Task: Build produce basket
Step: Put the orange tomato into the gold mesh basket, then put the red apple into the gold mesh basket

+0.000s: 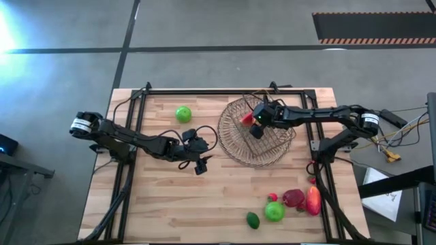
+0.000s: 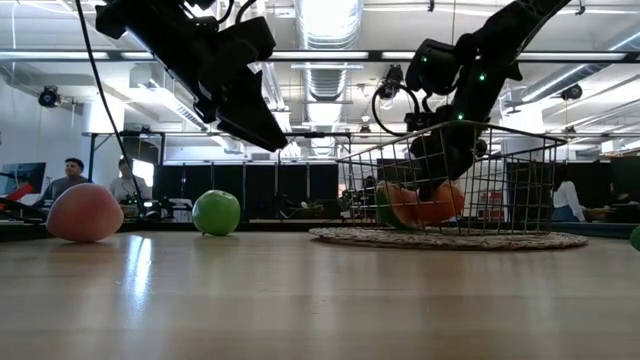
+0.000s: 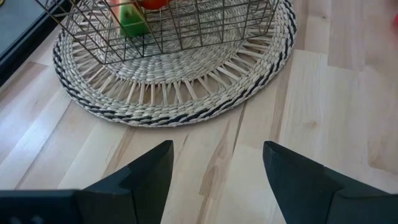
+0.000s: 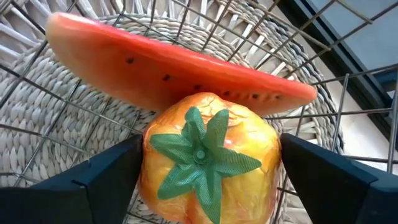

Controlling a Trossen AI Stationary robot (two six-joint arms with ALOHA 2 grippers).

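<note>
Right gripper [image 4: 205, 168] is inside the basket [image 1: 235, 139] and has the orange-yellow pepper [image 4: 208, 158] between its open fingers, touching the red slice [image 4: 174, 68] that lies in there. To do this step well, I judge it should leave the pepper on the basket floor beside the slice and rise straight, not catching the wire. Left gripper [image 3: 214, 180] waits part open and empty over the table [image 1: 170, 204], near the straw mat [image 3: 186, 93] under the basket. One green apple [image 1: 182, 113] lies beside the basket; other produce [image 1: 293, 201] lies well apart from it.
</note>
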